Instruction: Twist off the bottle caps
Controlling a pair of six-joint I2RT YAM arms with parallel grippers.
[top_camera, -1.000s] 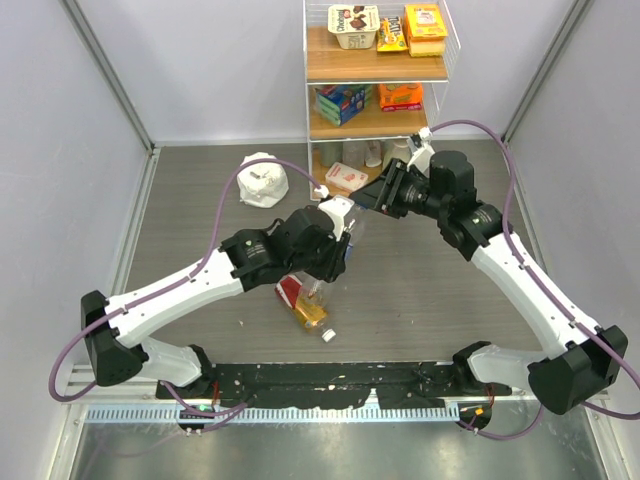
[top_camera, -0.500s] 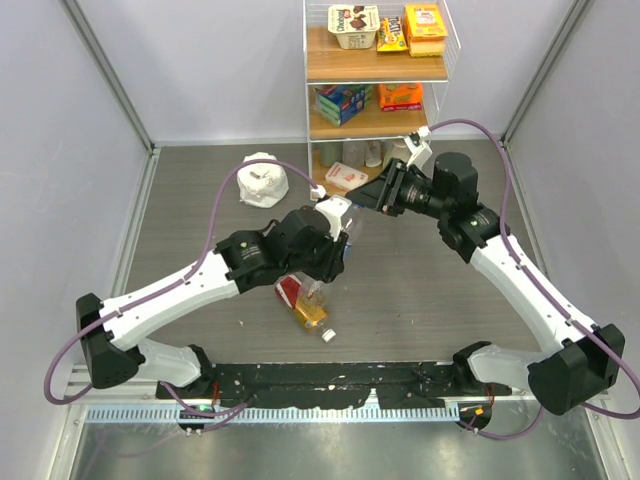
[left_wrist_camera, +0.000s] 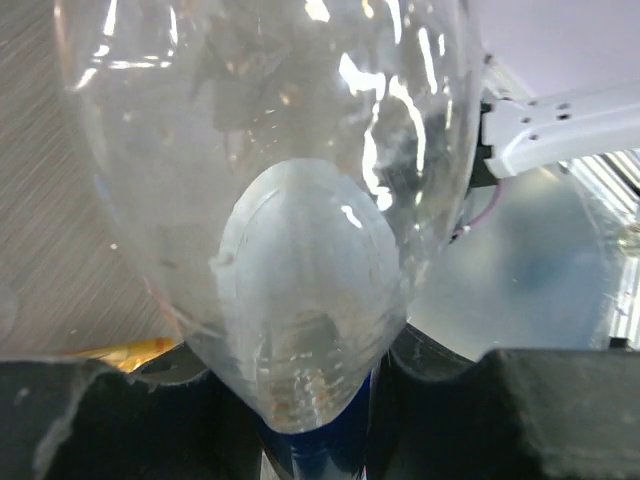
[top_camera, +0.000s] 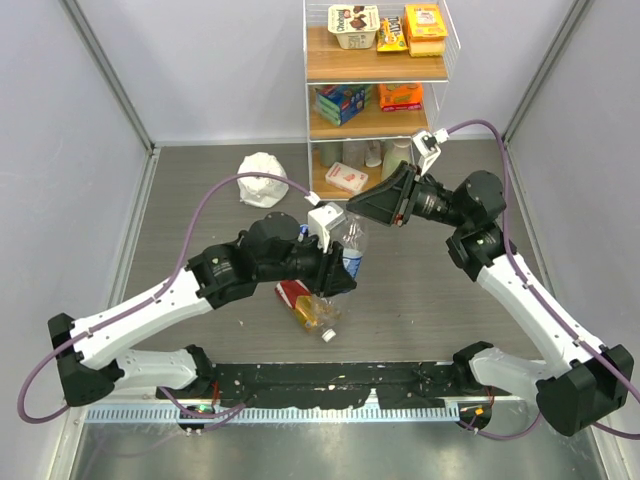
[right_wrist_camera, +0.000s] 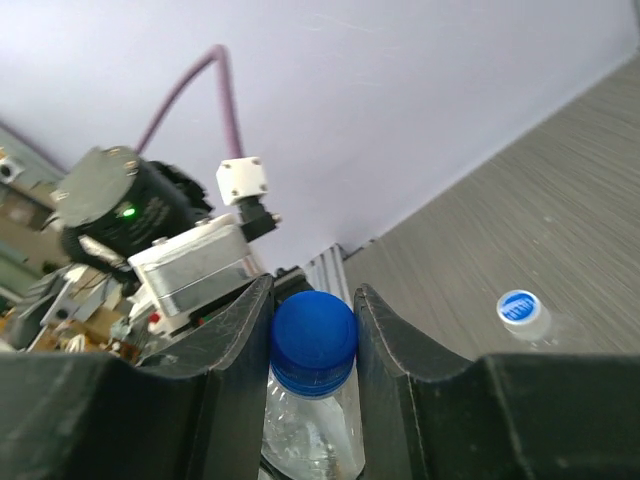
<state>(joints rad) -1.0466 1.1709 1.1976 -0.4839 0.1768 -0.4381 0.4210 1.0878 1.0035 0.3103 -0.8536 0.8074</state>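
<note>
My left gripper (top_camera: pixel 338 268) is shut on a clear bottle with a blue label (top_camera: pixel 349 250) and holds it tilted above the table. That bottle fills the left wrist view (left_wrist_camera: pixel 300 200), its blue label down between the jaws of the left gripper (left_wrist_camera: pixel 310 425). My right gripper (top_camera: pixel 358 212) is shut on the bottle's blue cap (right_wrist_camera: pixel 314 333), one finger on each side in the right wrist view (right_wrist_camera: pixel 314 345). The amber bottle with the red-and-gold label (top_camera: pixel 312 314) lies on the table under the left gripper, its white cap (top_camera: pixel 328 335) on. I cannot make out the plain clear bottle.
A white lumpy bag (top_camera: pixel 262 178) lies at the back left. A wire shelf (top_camera: pixel 375 75) with food boxes stands at the back centre. In the right wrist view a white cap with a blue print (right_wrist_camera: pixel 520 308) shows low on the table.
The left arm has swung lower and to the left while its gripper moved the bottle slightly right. The right wrist has drawn back to the right, still at the cap.
</note>
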